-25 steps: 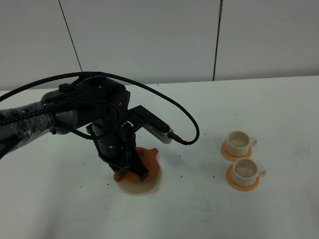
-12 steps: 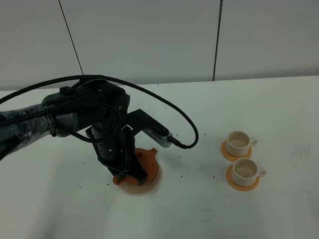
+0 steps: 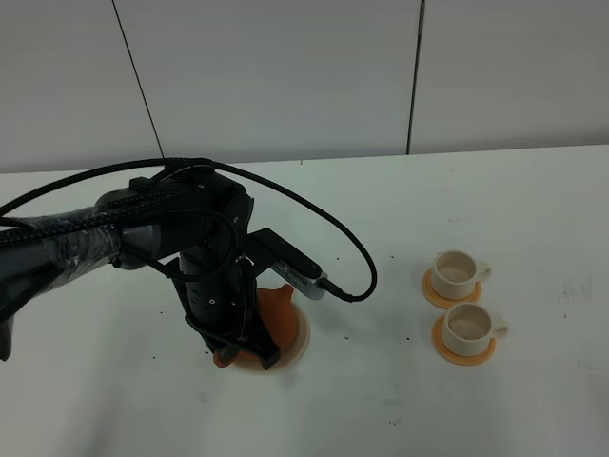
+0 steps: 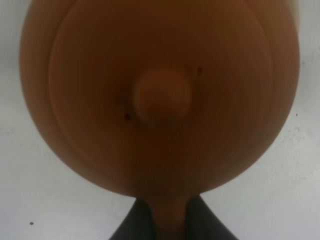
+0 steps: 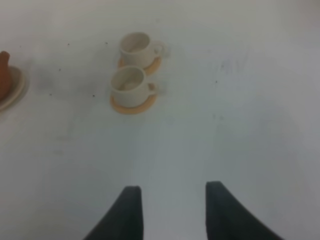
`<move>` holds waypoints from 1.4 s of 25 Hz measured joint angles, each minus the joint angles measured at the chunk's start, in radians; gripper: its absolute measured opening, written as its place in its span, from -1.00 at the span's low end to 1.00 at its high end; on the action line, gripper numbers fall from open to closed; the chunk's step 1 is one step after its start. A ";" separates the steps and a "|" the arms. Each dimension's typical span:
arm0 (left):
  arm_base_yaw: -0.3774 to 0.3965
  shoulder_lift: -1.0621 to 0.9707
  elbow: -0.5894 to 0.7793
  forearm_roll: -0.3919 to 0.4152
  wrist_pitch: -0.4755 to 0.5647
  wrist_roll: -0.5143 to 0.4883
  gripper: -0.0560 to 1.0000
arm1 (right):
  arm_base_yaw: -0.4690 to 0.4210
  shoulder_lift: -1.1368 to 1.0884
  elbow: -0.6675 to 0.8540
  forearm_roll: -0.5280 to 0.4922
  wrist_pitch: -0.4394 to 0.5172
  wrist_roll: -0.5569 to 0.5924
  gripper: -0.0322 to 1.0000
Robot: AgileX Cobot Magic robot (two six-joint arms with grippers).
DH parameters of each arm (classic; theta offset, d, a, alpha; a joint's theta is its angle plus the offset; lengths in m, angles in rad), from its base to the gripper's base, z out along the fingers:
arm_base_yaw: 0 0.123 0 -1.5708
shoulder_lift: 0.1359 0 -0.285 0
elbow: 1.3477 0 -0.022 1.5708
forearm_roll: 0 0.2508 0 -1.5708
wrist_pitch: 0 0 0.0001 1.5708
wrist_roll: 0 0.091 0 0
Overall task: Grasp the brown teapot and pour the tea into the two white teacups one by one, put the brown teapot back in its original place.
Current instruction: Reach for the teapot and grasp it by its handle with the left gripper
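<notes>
Evidently the squat terracotta-orange clay teapot (image 3: 274, 312) is in hand. In the left wrist view its knobbed lid (image 4: 162, 96) fills the frame. Its loop handle (image 4: 167, 222) runs down between the two dark fingers of the left claw (image 4: 167, 215), which is pinched tight on that handle.

From the high camera the pot sits over the round pale beige trivet disc (image 3: 301, 335), largely hidden by the black left arm (image 3: 214, 276). Whether its base rests on the disc or hangs just above it cannot be told.

Compared with a second ago, the wrist stands closer to the near edge of the white table (image 3: 533, 209) and more squarely over the pot. The teapot itself has shifted only a little, and its short spout (image 3: 283, 290) (the small orange point facing the cups) is a touch nearer the arm. I judge that the grip is settled and the lift is beginning or about to begin.

Well off on the spout side stand two small cream-white cylindrical teacups, close together. Each has its own round orange coaster, the farther cup (image 3: 455, 272) on one (image 3: 438, 296) and the nearer cup (image 3: 467, 326) on the other (image 3: 464, 357). Their insides look pale, with no dark tea showing, so both pours remain to be done, the nearer cup probably first.

The right claw (image 5: 172, 200) hangs above bare table, fingers spread and holding nothing, with the cups ahead of it.
</notes>
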 joint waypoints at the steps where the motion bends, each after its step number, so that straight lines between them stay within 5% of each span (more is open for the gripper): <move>1: 0.000 0.000 0.000 0.000 0.000 -0.002 -0.58 | 0.000 0.000 0.000 0.000 0.000 0.000 -0.37; 35: 0.013 0.006 -0.084 -0.014 0.193 -0.100 -0.33 | 0.000 0.000 0.000 0.000 0.000 -0.001 -0.37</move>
